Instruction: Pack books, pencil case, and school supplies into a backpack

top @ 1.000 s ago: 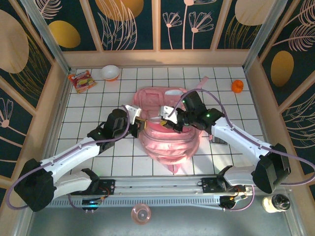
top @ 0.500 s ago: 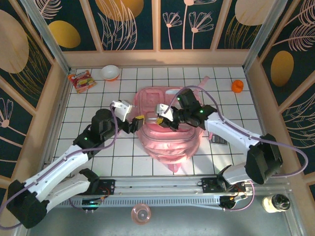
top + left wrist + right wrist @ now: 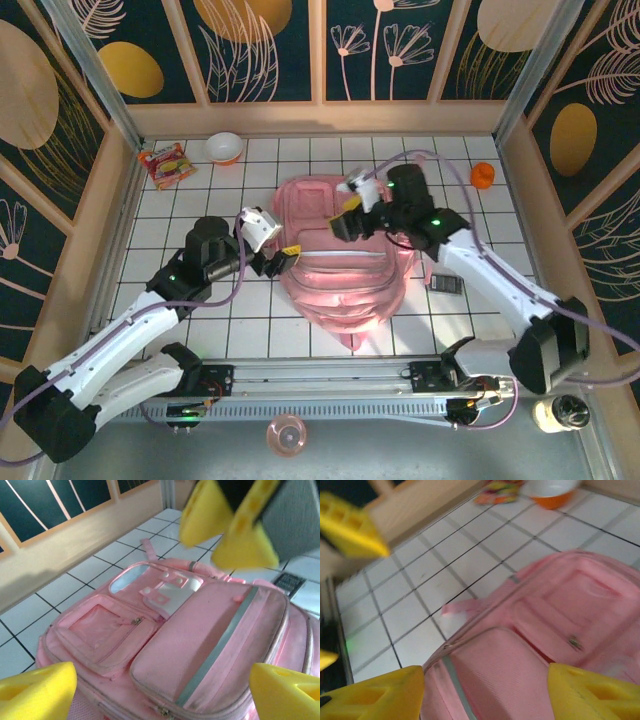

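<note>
The pink backpack [image 3: 340, 270] lies flat in the middle of the tiled table, its pockets zipped [image 3: 200, 645] [image 3: 530, 645]. My left gripper [image 3: 283, 255] hovers open at the backpack's left edge with nothing between its yellow fingertips [image 3: 35, 692]. Over the backpack's far part, my right gripper [image 3: 343, 218] also hangs open and empty, its fingertips [image 3: 595, 692] spread wide. A dark grey calculator-like gadget [image 3: 445, 284] [image 3: 287, 581], one of the school supplies, lies on the tiles right of the backpack. The books and the pencil case are out of view.
A red-orange snack packet [image 3: 165, 163] and a white-and-orange bowl [image 3: 224, 147] sit at the back left. A small orange object [image 3: 483, 175] lies at the back right. Wooden walls ring the table.
Both grippers have opened from shut and drawn away from the backpack's middle. The left moved up; the right rose toward the back.
</note>
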Controlling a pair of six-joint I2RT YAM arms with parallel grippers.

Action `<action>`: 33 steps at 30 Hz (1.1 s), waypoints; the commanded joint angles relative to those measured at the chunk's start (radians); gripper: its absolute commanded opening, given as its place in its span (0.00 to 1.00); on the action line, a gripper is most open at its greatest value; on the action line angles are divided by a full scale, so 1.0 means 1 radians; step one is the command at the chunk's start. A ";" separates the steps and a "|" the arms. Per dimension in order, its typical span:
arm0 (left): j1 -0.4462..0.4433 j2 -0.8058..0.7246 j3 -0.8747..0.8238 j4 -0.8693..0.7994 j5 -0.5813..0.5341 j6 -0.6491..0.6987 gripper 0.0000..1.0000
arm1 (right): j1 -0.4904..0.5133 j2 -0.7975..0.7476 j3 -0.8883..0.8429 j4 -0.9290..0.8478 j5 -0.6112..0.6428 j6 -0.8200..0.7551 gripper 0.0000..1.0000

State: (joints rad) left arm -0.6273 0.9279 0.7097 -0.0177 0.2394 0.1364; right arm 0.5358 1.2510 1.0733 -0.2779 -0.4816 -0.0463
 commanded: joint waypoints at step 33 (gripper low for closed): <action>0.001 0.084 -0.047 0.171 -0.378 -0.378 0.93 | -0.620 0.023 -0.371 -0.477 0.381 1.097 0.76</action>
State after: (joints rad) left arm -0.6273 1.0153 0.6708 0.1238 -0.1215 -0.2207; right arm -0.0799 1.2449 0.7216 -0.7841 -0.1204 0.9749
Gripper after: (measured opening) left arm 0.934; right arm 0.755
